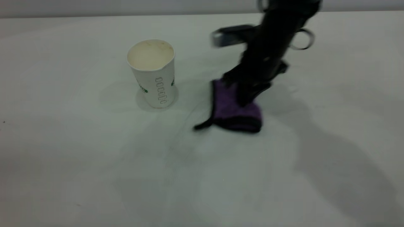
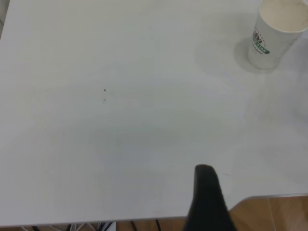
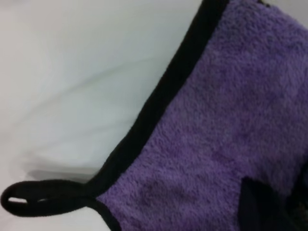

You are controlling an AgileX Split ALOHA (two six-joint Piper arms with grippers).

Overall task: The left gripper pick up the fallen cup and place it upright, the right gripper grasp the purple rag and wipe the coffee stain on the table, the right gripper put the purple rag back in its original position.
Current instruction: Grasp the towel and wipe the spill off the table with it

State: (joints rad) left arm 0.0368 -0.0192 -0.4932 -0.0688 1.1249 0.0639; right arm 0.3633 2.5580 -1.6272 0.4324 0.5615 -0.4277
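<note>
The cup point(image 1: 153, 73) stands upright on the white surface point(image 1: 63, 151), its open mouth up, showing a cream inside with faint stains, and its ribbed white wall carries a column of small printed boxes and green marks. Taking the cup as the landmark, the purple rag point(image 1: 235, 110) lies flat on the surface to the cup's right in the exterior view, near it but not touching, with bare surface between them. The rag's black edging runs along the side facing the cup, and its short black loop tab point(image 3: 36, 197) trails out from the near corner toward the cup's side. The right gripper point(image 1: 249, 91) is down on the rag's far part, on the side away from the cup, its black fingers meeting the purple cloth; how firmly they are clenched on it cannot be told, since the arm is blurred and the wrist view shows only a dark finger point(image 3: 260, 207) against the terry. The left gripper point(image 2: 207, 202) shows only as one dark finger low over the surface edge, well apart from the cup, and its state cannot be told. No dark blot shows on the surface near the cup.
</note>
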